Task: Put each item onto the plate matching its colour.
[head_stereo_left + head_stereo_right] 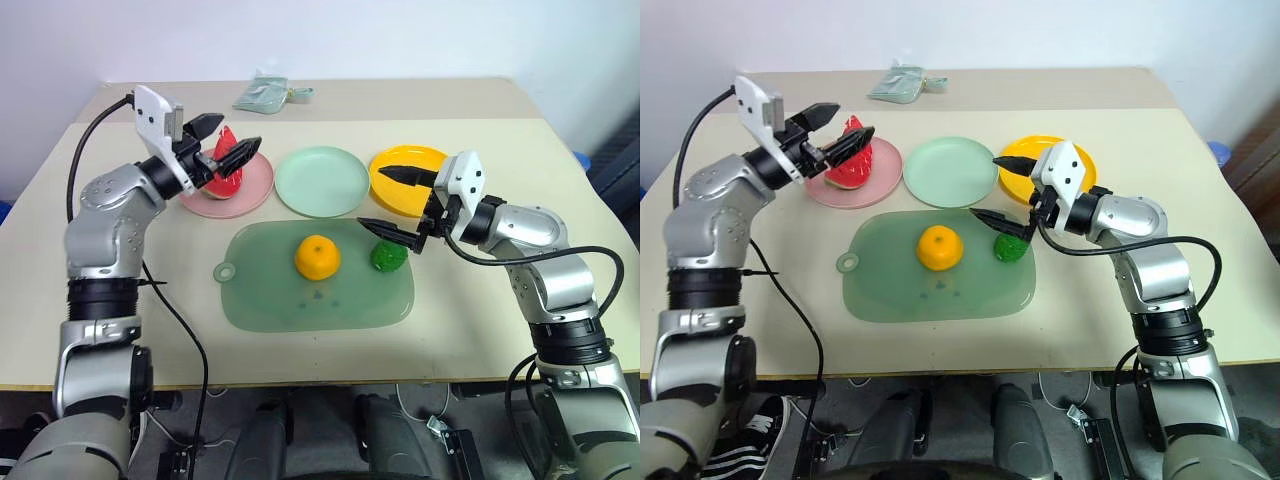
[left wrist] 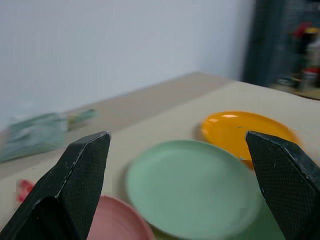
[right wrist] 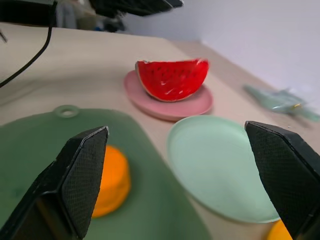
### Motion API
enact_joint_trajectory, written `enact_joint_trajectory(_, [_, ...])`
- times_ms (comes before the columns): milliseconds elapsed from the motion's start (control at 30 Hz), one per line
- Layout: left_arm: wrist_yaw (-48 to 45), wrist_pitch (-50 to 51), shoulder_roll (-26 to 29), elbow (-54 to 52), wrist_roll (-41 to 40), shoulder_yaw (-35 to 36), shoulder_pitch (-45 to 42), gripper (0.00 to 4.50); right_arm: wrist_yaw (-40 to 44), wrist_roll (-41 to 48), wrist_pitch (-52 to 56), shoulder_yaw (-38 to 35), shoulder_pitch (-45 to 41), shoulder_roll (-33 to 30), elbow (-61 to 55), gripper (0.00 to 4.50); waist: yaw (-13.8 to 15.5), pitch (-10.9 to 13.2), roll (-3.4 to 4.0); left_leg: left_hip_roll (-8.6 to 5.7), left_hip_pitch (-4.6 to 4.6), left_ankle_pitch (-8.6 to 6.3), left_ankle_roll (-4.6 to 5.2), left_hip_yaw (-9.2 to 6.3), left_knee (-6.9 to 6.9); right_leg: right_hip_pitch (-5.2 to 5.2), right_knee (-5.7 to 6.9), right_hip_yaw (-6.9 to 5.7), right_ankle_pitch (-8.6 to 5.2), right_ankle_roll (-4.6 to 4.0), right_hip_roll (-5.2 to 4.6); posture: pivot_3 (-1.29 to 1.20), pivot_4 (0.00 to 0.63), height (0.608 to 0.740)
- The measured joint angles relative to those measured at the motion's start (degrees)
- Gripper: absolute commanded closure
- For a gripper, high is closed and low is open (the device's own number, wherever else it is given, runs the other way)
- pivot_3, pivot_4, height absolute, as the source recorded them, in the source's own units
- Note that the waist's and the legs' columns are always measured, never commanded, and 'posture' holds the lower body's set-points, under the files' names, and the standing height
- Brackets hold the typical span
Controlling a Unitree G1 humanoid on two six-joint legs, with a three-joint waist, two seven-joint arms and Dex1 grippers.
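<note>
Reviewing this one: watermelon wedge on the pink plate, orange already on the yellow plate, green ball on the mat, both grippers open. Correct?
Not quite. The orange isn't on the yellow plate; the left eye view shows it on the green mat, beside the green ball. The rest holds: watermelon wedge on the pink plate, left gripper and right gripper both open.

A glossy plastic sheen is shown by the orange plate (image 1: 405,180) — the gripper fingers (image 3: 82,180) are matt, finely textured black.
</note>
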Motion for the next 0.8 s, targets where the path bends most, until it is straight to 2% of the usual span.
enact_joint_trajectory(200, [-8.53, 7.98, 5.44, -9.29, -7.46, -0.11, 8.53, 0.09, 1.49, 1.00, 1.70, 0.16, 0.32, -0.23, -1.87, 0.00, -0.04, 0.00, 0.01, 0.01, 0.00, 0.00, 0.00, -0.02, -0.01, 0.00, 0.00, 0.00, 0.00, 0.00, 0.00, 0.00, 0.150, 0.738])
enact_joint_trajectory(300, [-9.92, 10.01, 7.30, -11.74, -8.57, -0.05, 10.63, 0.09, 1.01, 1.29, 3.45, 0.58, 0.35, 0.13, -4.10, 0.00, 0.09, 0.00, 0.00, 0.01, 0.00, 0.00, 0.00, -0.02, 0.01, 0.01, 0.00, 0.00, 0.00, 0.00, 0.00, 0.00, 0.150, 0.738])
enact_joint_trajectory(633, [-19.43, 3.72, 11.87, -14.39, -9.66, 4.52, 21.63, 0.09, -6.54, -0.05, 19.80, 7.33, -6.16, 0.58, -12.14, 0.00, -0.04, 0.01, 0.02, 0.05, 0.00, 0.00, 0.00, 0.00, -0.06, -0.05, -0.02, 0.00, -0.03, -0.05, 0.01, 0.00, 0.150, 0.738])
enact_joint_trajectory(800, [-20.94, 0.08, 12.86, -14.44, -8.73, 5.76, 24.71, 0.09, -7.32, 0.06, 24.91, 9.51, -8.05, 0.73, -12.92, 0.00, 0.39, 0.01, 0.01, 0.03, 0.00, 0.00, 0.00, -0.01, -0.03, 0.00, -0.05, -0.01, -0.03, -0.05, -0.02, 0.00, 0.150, 0.738])
